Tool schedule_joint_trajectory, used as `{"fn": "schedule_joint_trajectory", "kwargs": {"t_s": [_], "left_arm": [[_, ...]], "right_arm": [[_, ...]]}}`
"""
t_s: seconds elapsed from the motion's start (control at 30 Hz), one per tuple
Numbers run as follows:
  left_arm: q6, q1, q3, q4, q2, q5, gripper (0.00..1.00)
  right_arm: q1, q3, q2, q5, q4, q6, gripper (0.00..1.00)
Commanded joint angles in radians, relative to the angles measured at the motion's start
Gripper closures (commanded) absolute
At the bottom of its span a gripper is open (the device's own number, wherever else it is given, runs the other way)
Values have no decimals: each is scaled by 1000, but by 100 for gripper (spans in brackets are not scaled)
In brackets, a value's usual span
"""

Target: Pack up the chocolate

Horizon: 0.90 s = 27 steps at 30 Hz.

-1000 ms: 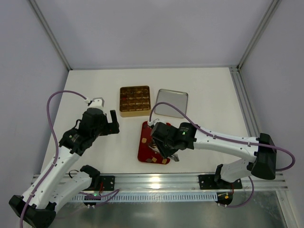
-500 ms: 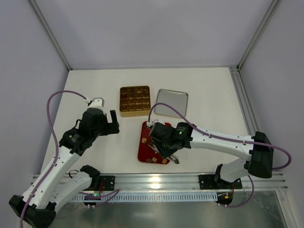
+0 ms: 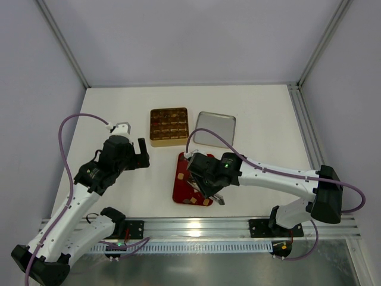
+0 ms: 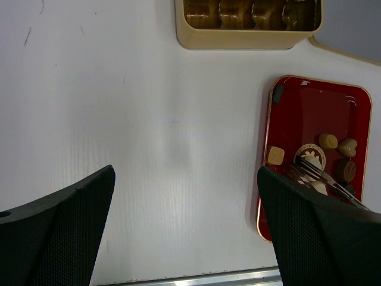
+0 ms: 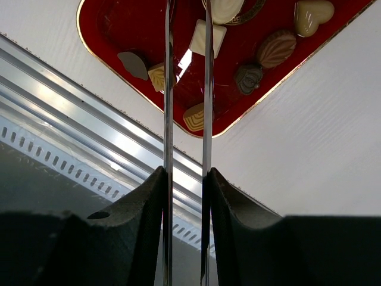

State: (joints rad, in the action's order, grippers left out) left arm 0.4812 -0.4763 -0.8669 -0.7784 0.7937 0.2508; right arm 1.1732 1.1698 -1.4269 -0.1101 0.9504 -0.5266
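- Picking step: right gripper (image 5: 188,24) hangs over chocolate (image 5: 275,49) on the red tray (image 5: 119,24), blades narrowly apart; any pinch, I cannot tell.
- Next, probably: lift one piece across to the gold box (image 3: 169,126); left gripper (image 4: 186,173) hangs spread wide.

light: bright, even, overhead | shadows: soft | glare: red tray (image 5: 113,24) | blur: near jaws, wrist views

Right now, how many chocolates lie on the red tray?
At least 11 on the red tray, among them: cream round, white square, heart, brown oval toward its middle; dark rose, dark leaf, tan square, tan ribbed piece near its corner. The tweezers may hide more.
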Motion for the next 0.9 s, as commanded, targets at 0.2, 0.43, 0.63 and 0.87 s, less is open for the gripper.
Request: {"fn": "schedule_joint_trajectory", "kwargs": {"t_s": [0.2, 0.43, 0.63, 0.87], "left_arm": [[-9, 5, 2, 22, -11, 4, 0], [-9, 5, 2, 21, -14, 7, 0], [-7, 5, 2, 21, -11, 7, 0], [-7, 5, 2, 21, -10, 7, 0]], "right_arm": [[-40, 106, 48, -14, 39, 16, 66], [-83, 131, 62, -3, 36, 36, 66], [-106, 151, 57, 1, 33, 54, 67], [-156, 154, 65, -42, 50, 71, 60]]}}
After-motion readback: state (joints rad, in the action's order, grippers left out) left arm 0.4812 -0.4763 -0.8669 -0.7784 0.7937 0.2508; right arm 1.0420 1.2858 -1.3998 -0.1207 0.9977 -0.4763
